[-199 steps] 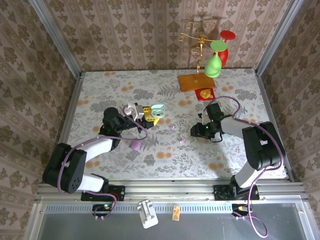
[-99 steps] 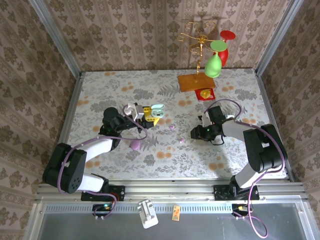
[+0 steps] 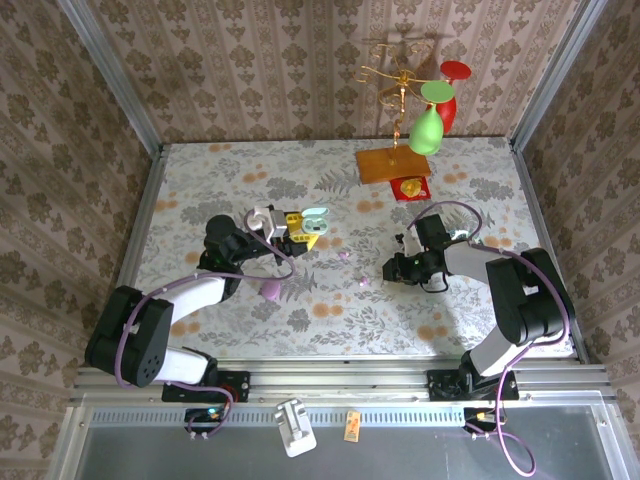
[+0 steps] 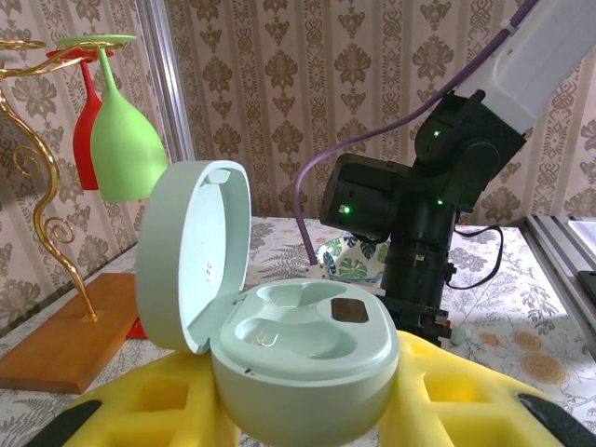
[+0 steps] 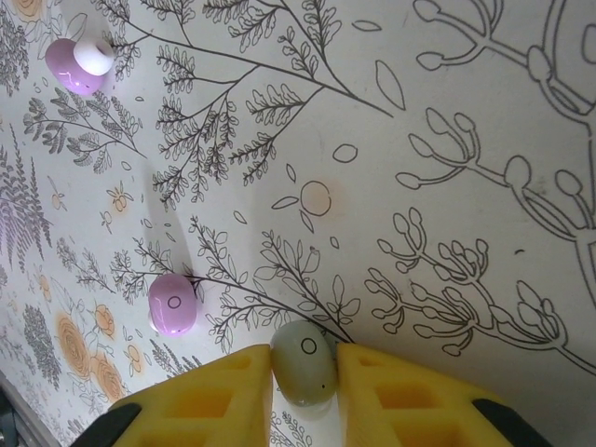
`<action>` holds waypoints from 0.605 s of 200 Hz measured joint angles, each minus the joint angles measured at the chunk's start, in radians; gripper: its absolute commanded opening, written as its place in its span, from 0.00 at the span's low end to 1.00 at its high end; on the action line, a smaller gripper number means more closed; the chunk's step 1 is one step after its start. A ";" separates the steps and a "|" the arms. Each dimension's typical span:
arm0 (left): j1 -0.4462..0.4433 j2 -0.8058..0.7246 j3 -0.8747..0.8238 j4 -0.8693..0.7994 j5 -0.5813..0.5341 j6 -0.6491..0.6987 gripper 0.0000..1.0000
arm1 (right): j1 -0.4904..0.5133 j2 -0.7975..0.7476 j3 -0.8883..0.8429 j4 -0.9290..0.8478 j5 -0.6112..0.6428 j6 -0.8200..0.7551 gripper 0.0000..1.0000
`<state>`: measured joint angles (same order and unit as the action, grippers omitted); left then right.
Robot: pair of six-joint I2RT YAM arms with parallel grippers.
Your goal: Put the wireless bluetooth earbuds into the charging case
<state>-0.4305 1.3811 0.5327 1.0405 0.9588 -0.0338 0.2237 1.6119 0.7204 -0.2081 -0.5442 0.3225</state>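
My left gripper [image 3: 297, 229] [image 4: 303, 405] is shut on the mint charging case [image 3: 315, 222] [image 4: 300, 352]. The case stands upright, its lid [image 4: 191, 253] open and both wells empty. My right gripper [image 3: 392, 268] [image 5: 304, 372] is low over the table, its yellow fingers [image 5: 209, 396] pressed on both sides of a pale greenish earbud [image 5: 304, 361]. A pink earbud [image 5: 172, 304] [image 3: 364, 282] lies just beside the right gripper. Another pink earbud with a white tip [image 5: 79, 63] [image 3: 345, 256] lies farther toward the case.
A lilac oval case [image 3: 270, 290] lies near the left arm. At the back right stands a gold rack on a wooden base [image 3: 393, 163] with a green glass [image 3: 427, 128] [image 4: 126, 140] and a red one. A small red-and-yellow item [image 3: 410, 187] lies beside the base.
The right gripper has shifted slightly to the right and toward the near edge. The left arm and the case have stayed put.
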 measured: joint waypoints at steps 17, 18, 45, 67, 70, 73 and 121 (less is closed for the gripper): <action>0.000 0.000 0.000 0.000 0.000 0.000 0.28 | 0.000 0.000 -0.001 0.000 -0.005 0.005 0.21; 0.000 0.000 0.000 0.000 0.000 0.000 0.28 | 0.000 0.000 -0.001 0.000 -0.005 0.005 0.21; 0.000 0.000 0.000 0.000 0.000 0.000 0.28 | 0.003 -0.002 -0.001 0.000 -0.003 0.016 0.21; 0.000 0.000 0.000 0.000 0.000 0.000 0.28 | 0.015 -0.017 -0.005 -0.001 0.023 0.025 0.21; 0.000 0.000 0.000 0.000 0.000 0.000 0.28 | 0.017 -0.021 -0.006 -0.001 0.027 0.026 0.21; 0.000 0.000 0.000 0.000 0.000 0.000 0.28 | 0.019 -0.026 -0.008 -0.002 0.037 0.027 0.21; 0.000 0.000 0.000 0.000 -0.001 0.000 0.28 | 0.089 -0.161 -0.012 -0.027 0.266 0.102 0.22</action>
<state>-0.4305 1.3815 0.5327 1.0405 0.9581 -0.0338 0.3130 1.4506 0.7086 -0.2352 -0.2787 0.4248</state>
